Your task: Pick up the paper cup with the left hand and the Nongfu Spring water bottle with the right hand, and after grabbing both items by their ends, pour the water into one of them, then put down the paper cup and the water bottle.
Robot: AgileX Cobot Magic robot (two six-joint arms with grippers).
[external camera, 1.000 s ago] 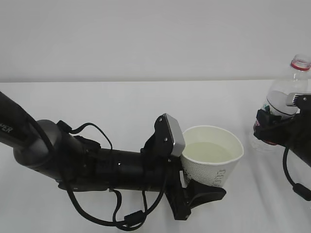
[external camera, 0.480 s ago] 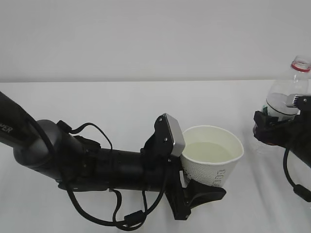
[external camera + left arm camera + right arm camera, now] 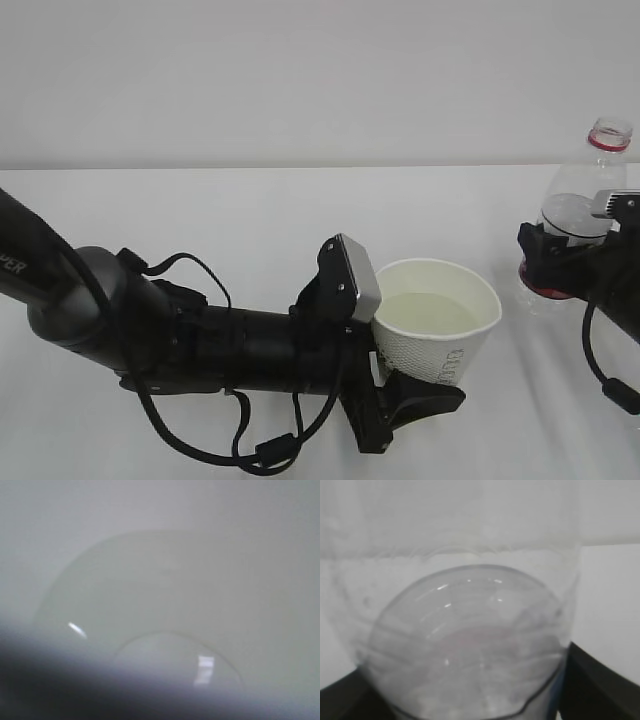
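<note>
Your left hand reaches in low from the left of the exterior view, its long black arm lying across the white bench with cables looping under it. Its fingers stand fairly wide apart and are closed on the paper cup: the grey plate presses the cup's left wall near the rim, and the lower black finger sits under and against the base on the near side. The cup is upright, open mouth up, and its green printing faces the front right. Inside it you see the water, a pale, still surface well up the cup; the left wrist view shows only a blurred, close look into that white interior.

The Nongfu Spring water bottle stands upright at the far right of the bench, well apart from the cup, its open mouth with the red neck ring at the top. Your right hand is at the bottle's lower half, where a strip of red label shows. The right wrist view has the clear ribbed body filling the frame, with a dark finger at each lower corner. I cannot tell whether those fingers touch the bottle or stand just off it.
</note>
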